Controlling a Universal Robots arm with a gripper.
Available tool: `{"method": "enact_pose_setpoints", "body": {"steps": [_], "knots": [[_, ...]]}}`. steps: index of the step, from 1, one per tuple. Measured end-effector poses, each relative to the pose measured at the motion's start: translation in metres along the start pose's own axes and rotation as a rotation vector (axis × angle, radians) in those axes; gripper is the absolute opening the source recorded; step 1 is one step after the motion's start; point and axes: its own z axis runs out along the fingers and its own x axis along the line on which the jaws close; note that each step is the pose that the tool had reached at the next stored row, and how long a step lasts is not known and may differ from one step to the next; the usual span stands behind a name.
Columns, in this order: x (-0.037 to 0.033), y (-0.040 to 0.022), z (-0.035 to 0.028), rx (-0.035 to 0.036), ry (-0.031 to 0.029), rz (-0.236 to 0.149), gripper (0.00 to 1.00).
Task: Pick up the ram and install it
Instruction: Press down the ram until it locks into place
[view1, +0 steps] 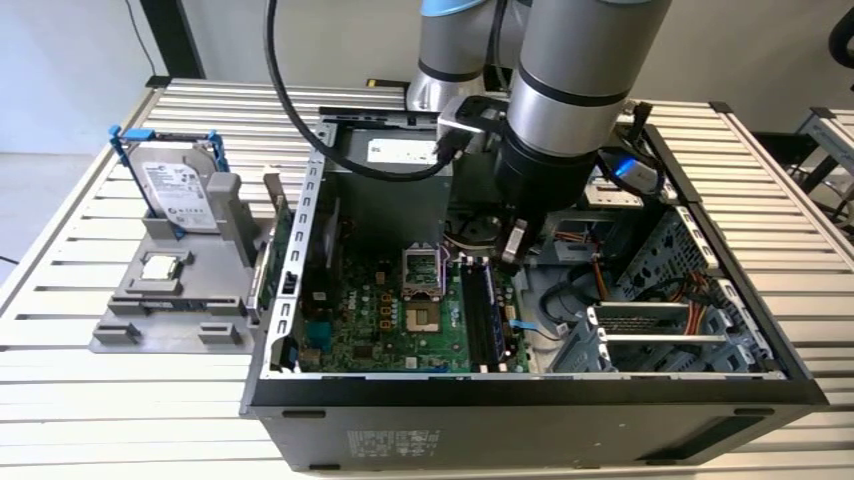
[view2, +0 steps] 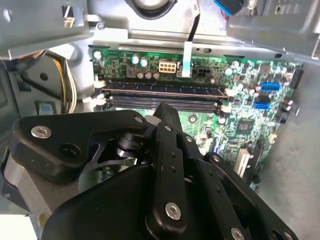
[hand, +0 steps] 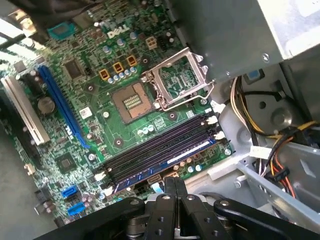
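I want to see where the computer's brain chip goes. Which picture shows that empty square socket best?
The first wrist view shows the CPU socket best: close up, unblocked, its metal cover swung open. In the exterior view the socket appears small, deep inside the computer case beside the arm. The second wrist view looks over the gripper at the memory slots.

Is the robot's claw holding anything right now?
No. The gripper is pinched shut with nothing between its fingers, above the ram lying in a slot on the motherboard.

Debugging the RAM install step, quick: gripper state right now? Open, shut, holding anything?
Gripper: fingers pressed together, shut, nothing held; it sits above the ram, which lies in a motherboard slot.
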Motion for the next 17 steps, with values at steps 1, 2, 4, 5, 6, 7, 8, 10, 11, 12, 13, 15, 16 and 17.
{"method": "enact_pose_setpoints", "body": {"steps": [1, 2, 4, 5, 6, 7, 8, 10, 11, 12, 13, 15, 16, 17], "knots": [[0.0, 0.0, 0.0001, -0.0006, -0.0002, -0.017, 0.0], [0.0, 0.0, 0.0001, -0.0012, -0.0004, -0.037, 0.0], [0.0, 0.0, 0.0003, -0.0024, -0.001, -0.072, 0.0], [0.0, 0.0, 0.0004, -0.0029, -0.0012, -0.09, 0.0], [0.0, 0.0, 0.0005, -0.0035, -0.0015, -0.108, 0.0], [0.0, 0.0, 0.0006, -0.0041, -0.0018, -0.126, 0.0], [0.0, 0.0, 0.0007, -0.0047, -0.002, -0.145, 0.0], [0.0001, 0.0, 0.001, -0.0059, -0.0026, -0.182, 0.0], [0.0001, 0.0, 0.0011, -0.0064, -0.0026, -0.2, 0.0], [0.0001, 0.0, 0.0013, -0.007, -0.003, -0.218, 0.0], [0.0001, 0.0, 0.0014, -0.0077, -0.0032, -0.237, 0.0], [0.0001, 0.0, 0.0016, -0.0088, -0.0038, -0.273, 0.0], [0.0001, 0.0, 0.0019, -0.0094, -0.0041, -0.29, 0.0], [0.0001, 0.0001, 0.0022, -0.0099, -0.0044, -0.306, 0.0]]}}
